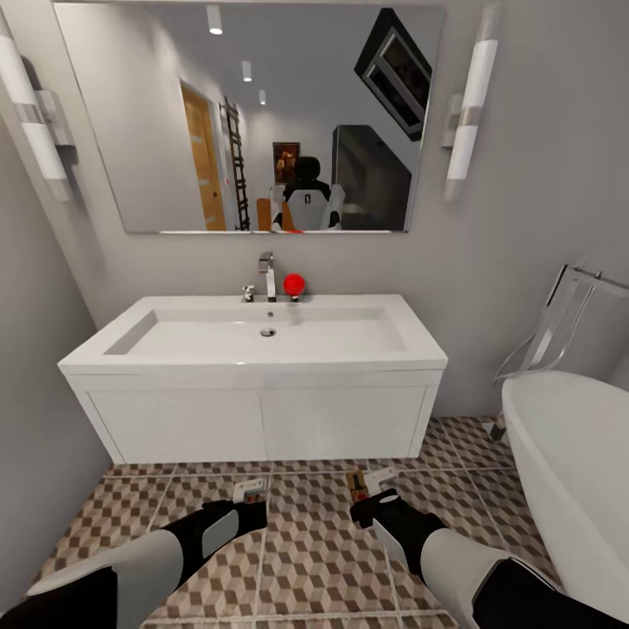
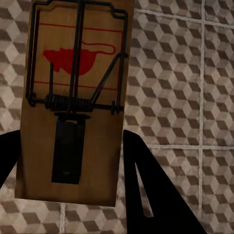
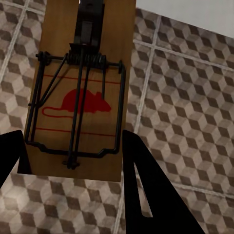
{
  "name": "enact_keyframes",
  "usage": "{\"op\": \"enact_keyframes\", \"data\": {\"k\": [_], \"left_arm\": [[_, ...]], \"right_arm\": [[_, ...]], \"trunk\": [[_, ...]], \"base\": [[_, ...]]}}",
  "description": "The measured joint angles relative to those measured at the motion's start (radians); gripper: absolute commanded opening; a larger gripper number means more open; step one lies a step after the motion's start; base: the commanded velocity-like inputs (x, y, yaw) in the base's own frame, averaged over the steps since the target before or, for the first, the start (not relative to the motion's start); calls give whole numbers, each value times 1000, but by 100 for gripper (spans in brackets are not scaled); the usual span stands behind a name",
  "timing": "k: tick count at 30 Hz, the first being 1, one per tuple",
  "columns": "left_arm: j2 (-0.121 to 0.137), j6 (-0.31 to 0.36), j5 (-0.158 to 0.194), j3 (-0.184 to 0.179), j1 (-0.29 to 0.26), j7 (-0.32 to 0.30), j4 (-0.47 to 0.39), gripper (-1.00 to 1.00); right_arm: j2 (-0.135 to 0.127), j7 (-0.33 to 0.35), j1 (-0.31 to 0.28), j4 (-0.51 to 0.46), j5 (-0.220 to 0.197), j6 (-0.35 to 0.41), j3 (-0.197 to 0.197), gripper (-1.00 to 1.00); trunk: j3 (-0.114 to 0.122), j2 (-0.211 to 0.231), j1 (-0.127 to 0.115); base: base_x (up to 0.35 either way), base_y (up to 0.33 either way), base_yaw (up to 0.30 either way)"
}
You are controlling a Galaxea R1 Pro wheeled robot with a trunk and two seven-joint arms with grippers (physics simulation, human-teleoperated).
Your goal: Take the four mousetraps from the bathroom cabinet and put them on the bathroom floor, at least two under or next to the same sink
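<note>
From the head view we can barely make out the two mousetraps: the left mousetrap [image 1: 251,492] and right mousetrap [image 1: 365,483] are just tiny slivers poking out past the left gripper [image 1: 247,507] and right gripper [image 1: 367,505], way too small to read any detail. The bathtub [image 1: 572,454] gets chopped off by the right edge. In both wrist views the trap's far end runs out of frame, and the finger bases are cut off too.
</note>
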Motion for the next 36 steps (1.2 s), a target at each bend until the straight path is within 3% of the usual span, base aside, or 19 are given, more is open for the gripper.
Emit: {"op": "enact_keyframes", "data": {"k": [4, 8, 12, 21, 36], "left_arm": [[-5, 1, 0, -1, 0, 94, -7, -100], [-30, 4, 0, -2, 0, 266, -12, -100], [-43, 1, -1, -1, 0, 373, -14, -100], [-56, -2, 2, 0, 0, 407, -14, -100], [-57, -2, 3, -2, 0, 408, -14, -100]], "right_arm": [[0, 1, 0, 0, 0, -3, 0, -100], [1, -6, 1, 4, -3, -26, 0, -100], [2, -13, 5, 12, -13, -33, -1, -100], [15, -130, 10, 15, -15, -37, -1, -100], [15, -144, 11, 15, -15, -36, -1, -100]], "trunk": [[-13, -28, 15], [-25, -56, 31], [-38, -84, 46], [-66, -147, 81], [-113, -252, 138]], "base": [[0, 0, 0], [0, 0, 0], [0, 0, 0], [0, 0, 0], [0, 0, 0]]}}
